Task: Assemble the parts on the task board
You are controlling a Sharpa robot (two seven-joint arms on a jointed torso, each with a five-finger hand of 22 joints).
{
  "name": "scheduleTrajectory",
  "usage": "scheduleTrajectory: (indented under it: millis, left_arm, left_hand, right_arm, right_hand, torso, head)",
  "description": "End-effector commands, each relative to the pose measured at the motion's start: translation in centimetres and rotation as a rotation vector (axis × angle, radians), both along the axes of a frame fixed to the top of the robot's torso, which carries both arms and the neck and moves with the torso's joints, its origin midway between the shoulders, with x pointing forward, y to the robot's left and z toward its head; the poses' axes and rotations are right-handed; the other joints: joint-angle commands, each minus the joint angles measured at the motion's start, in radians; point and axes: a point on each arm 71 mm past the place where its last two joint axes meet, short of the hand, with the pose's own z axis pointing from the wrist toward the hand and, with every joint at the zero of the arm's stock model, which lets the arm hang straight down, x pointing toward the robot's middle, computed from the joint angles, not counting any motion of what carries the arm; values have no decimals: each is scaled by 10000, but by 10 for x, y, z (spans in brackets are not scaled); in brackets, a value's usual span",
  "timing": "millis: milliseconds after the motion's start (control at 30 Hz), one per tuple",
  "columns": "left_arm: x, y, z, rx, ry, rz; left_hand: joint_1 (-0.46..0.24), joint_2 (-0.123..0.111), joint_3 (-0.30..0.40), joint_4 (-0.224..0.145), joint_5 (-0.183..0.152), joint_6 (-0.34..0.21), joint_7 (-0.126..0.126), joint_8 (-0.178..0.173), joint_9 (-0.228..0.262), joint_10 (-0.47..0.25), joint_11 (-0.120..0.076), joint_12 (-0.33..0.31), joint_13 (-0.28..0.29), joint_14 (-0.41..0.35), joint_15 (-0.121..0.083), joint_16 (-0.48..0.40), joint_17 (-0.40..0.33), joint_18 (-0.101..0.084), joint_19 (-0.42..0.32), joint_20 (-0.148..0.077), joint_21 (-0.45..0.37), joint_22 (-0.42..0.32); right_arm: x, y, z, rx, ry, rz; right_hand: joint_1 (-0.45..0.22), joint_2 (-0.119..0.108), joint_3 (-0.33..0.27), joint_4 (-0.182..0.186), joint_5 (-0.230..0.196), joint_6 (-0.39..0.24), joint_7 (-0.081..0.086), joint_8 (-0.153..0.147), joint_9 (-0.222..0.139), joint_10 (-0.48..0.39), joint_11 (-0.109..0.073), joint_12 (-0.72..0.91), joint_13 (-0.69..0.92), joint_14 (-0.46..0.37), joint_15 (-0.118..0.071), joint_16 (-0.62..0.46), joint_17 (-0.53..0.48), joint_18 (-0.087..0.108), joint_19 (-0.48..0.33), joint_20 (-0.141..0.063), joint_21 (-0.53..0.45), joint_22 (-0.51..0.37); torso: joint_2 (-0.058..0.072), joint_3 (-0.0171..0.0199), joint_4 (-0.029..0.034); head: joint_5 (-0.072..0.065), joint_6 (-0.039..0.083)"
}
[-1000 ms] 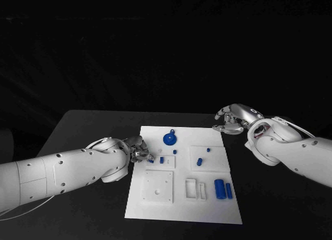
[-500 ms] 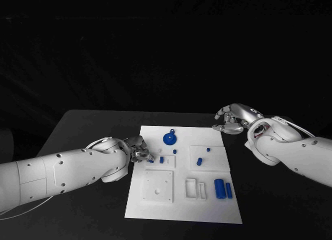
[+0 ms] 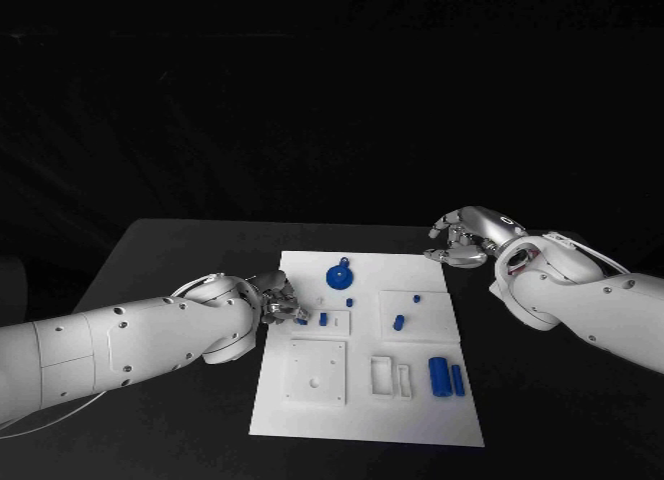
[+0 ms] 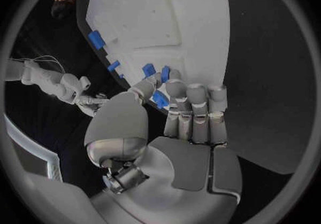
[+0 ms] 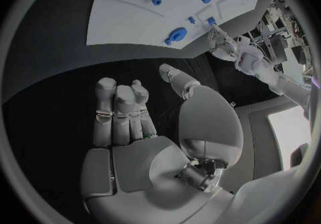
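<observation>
While your left hand [image 4: 175, 107] pinches a small blue part [image 4: 160, 99] at the task board's [image 3: 419, 420] left edge, treat it as light, stiff and slippery; grip its flat sides. Your right hand [image 3: 469, 240] hangs empty.

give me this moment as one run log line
left hand: pinches small blue part at task board edge | right hand: holds nothing, off board
</observation>
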Motion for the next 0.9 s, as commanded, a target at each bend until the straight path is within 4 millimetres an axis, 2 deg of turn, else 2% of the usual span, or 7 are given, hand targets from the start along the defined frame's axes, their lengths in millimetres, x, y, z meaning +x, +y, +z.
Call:
scheduleTrajectory:
  millis: [33, 133, 267, 367, 400, 767, 900]
  left_arm:
    - [-3, 0, -8, 271, 395, -111]
    - [-3, -1, -8, 262, 399, -110]
    - [-3, -1, -8, 254, 404, -97]
    - [-2, -1, -8, 257, 399, -83]
    - [-2, -1, -8, 260, 403, -89]
    - [-1, -1, -7, 227, 332, -35]
    - [0, -1, -7, 204, 312, 8]
  left_hand:
    - [-82, -181, 357, -235, -58, 383, -297, -23, 770, 444, -400, 50, 18, 386, -464, 66, 16, 54, 74, -1241, 59, 14]
    - [-193, -388, 340, -44, -98, 417, -304, -62, 787, 438, -406, 73, 32, 385, -472, 85, 28, 57, 88, -1250, 58, 14]
    - [-258, -549, 343, 116, -128, 442, -310, -90, 805, 436, -411, 88, 39, 384, -477, 96, 34, 63, 99, -1258, 56, 15]
    - [-350, -754, 354, 360, -331, 463, -319, -126, 830, 435, -415, 102, 44, 385, -482, 108, 40, 71, 111, -1270, 53, 14]
    - [-337, -779, 364, 406, -475, 467, -317, -137, 840, 433, -420, 106, 46, 383, -485, 110, 42, 76, 112, -1275, 52, 15]
    - [-408, -1047, 402, 791, -725, 486, -318, -193, 895, 426, -419, 113, 44, 374, -491, 114, 43, 79, 119, -1284, 46, 17]
    - [-435, -1165, 424, 1049, -979, 493, -320, -222, 936, 425, -422, 118, 43, 374, -496, 118, 43, 85, 121, -1293, 45, 20]
  right_arm:
    - [0, 1, -1, -73, 52, 122]
    - [0, 1, -1, -76, 53, 119]
    - [0, 1, -1, -74, 51, 125]
    - [0, 1, -1, -75, 50, 121]
    - [0, 1, -1, -75, 49, 125]
    - [0, 2, -1, -75, 48, 124]
    - [0, 1, -1, -77, 49, 121]
  right_hand:
    - [-100, -36, -28, 31, 60, 225, 143, 47, -12, -61, 8, 41, -16, 69, 12, -37, 16, 597, 49, -36, -59, 138]
    - [-101, -36, -30, 31, 61, 224, 143, 47, -13, -61, 8, 41, -16, 69, 12, -39, 17, 597, 49, -36, -60, 138]
    - [-102, -37, -31, 31, 61, 224, 143, 46, -13, -61, 8, 41, -17, 69, 12, -40, 17, 597, 49, -36, -61, 138]
    - [-103, -37, -32, 32, 61, 223, 144, 46, -13, -61, 8, 41, -18, 69, 12, -40, 18, 597, 49, -36, -61, 138]
    - [-103, -37, -32, 32, 61, 223, 143, 46, -13, -61, 8, 41, -18, 69, 12, -40, 18, 597, 49, -36, -61, 138]
    - [-112, -34, -36, 39, 64, 223, 144, 45, -14, -60, 9, 41, -20, 70, 12, -43, 19, 597, 51, -36, -63, 138]
    - [-116, -34, -38, 41, 67, 222, 144, 45, -14, -60, 9, 42, -21, 70, 12, -44, 20, 597, 51, -36, -64, 138]
  torso:
    - [-1, 1, 0]
    - [-3, 1, 3]
    - [-2, 1, 3]
    - [-3, 1, 1]
    - [-4, 1, 1]
    - [-1, 0, 1]
    - [-5, -2, 1]
  head:
    - [-5, 2]
    - [-8, -1]
    - [-10, -6]
    - [-9, -3]
    - [-10, -4]
    - [-15, -16]
    - [-17, -19]
